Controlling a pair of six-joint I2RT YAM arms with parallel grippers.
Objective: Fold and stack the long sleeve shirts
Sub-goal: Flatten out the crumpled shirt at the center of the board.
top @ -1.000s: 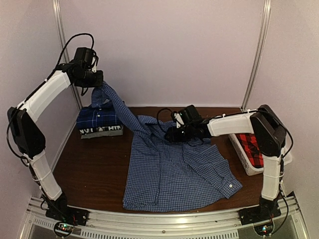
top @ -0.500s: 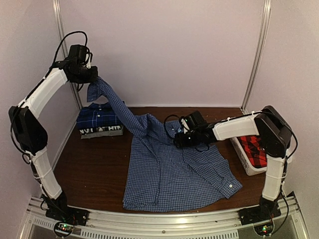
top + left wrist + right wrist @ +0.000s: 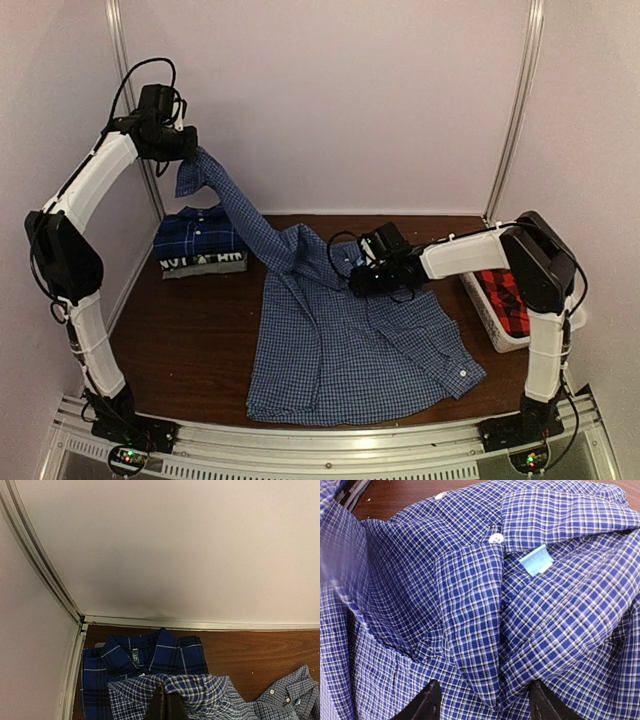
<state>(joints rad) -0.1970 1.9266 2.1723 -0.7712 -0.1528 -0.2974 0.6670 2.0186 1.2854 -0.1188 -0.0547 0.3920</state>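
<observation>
The blue-and-white fine check shirt [image 3: 350,340] lies spread on the table, one sleeve [image 3: 240,215] stretched up and left. My left gripper [image 3: 190,150] is shut on that sleeve's cuff [image 3: 200,695], held high near the back left corner. My right gripper [image 3: 362,280] is open just over the shirt's collar [image 3: 555,515], its fingertips [image 3: 430,702] straddling a fold of cloth [image 3: 475,630]. The darker blue plaid shirt [image 3: 195,238] sits folded at the back left, also in the left wrist view [image 3: 145,655]. The red-and-black plaid shirt [image 3: 505,290] lies in the basket.
The white slatted basket [image 3: 490,320] stands at the table's right edge. Other folded clothes lie under the folded plaid shirt. Walls close the back and both sides. Bare wood [image 3: 180,340] shows left of the spread shirt.
My left gripper has lifted the sleeve higher and slightly further left, pulling it tauter. My right gripper has shifted right and a little lower along the collar area.
</observation>
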